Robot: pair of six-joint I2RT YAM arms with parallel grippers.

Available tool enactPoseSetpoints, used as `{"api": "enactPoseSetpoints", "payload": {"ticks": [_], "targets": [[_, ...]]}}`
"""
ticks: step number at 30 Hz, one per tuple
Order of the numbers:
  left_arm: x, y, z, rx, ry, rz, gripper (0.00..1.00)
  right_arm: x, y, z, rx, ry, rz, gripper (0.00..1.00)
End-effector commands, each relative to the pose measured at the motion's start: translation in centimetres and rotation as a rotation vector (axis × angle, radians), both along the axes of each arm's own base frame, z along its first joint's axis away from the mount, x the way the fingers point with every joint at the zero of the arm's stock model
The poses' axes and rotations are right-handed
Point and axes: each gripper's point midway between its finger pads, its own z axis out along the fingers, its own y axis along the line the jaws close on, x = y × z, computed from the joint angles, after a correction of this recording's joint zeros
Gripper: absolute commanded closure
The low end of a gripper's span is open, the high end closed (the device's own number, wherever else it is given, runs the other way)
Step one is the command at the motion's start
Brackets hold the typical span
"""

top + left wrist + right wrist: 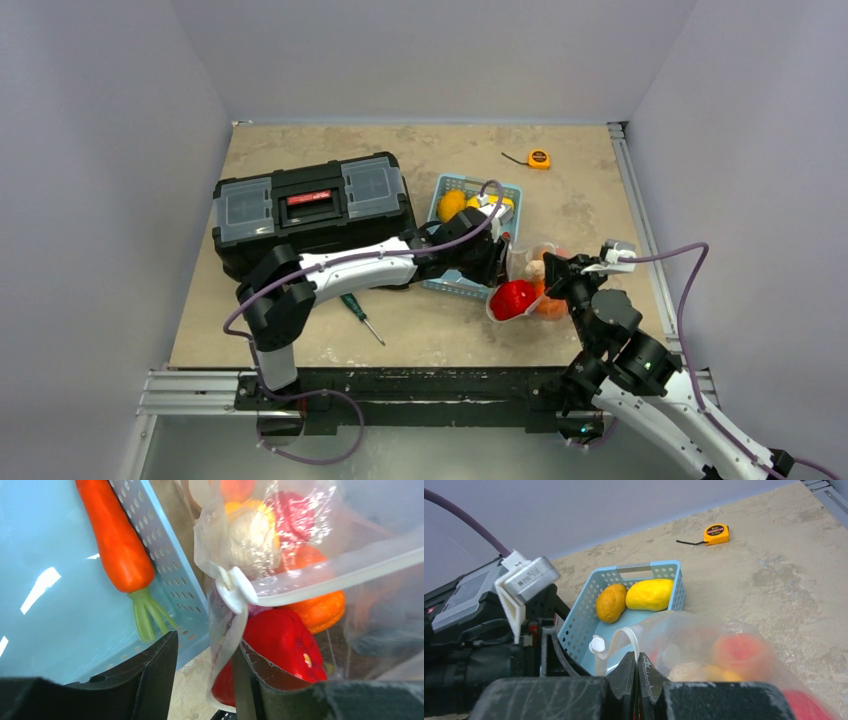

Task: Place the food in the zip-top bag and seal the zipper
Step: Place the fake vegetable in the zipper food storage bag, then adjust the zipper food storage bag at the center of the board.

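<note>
The zip-top bag lies on the table right of the blue basket and holds a red pepper, an orange piece and other food. Its whitish zipper stands partly open, with a white slider at the near end. My left gripper is open, and the bag's corner hangs between its jaws. My right gripper is shut on the zipper strip. A carrot, a brown-orange piece and a yellow piece lie in the basket.
A black toolbox stands left of the basket, under my left arm. A green-handled screwdriver lies in front of it. An orange tape measure lies at the back right. Walls enclose the table on three sides.
</note>
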Motion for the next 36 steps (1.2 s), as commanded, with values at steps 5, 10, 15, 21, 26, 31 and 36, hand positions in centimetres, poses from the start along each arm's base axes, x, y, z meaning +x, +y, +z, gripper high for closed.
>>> {"api": "enactPoseSetpoints", "payload": {"ticks": [5,10,15,21,26,31,36], "targets": [[-0.3,-2.1,1.0,-0.049,0.008,-0.078,0.83,0.2,0.6,1.1,0.023,-0.015,0.016,1.0],[-0.8,-2.4,2.2,-0.054,0.008,-0.121,1.0,0.0,0.0,1.5,0.042,-0.012,-0.012,1.0],[-2.3,-3.6,7.7,-0.191,0.026,-0.194,1.0,-0.5,-1.1,4.3,0.08,-0.049,-0.04,1.0],[-3.7,-3.0,15.6,-0.362,0.029,-0.185,1.0,-1.2,-0.4,9.7,0.107,-0.12,0.041,1.0],[-4.1,0.4,19.5,-0.411,0.028,-0.059,1.0,-1.4,1.7,12.6,0.055,-0.145,0.162,1.0],[-4.6,4.8,22.2,-0.458,-0.004,0.063,1.0,-1.0,2.6,13.4,-0.039,-0.083,0.19,1.0],[-4.1,8.2,23.1,-0.424,-0.031,0.167,1.0,-1.4,5.0,14.4,-0.119,-0.011,0.322,1.0]]}}
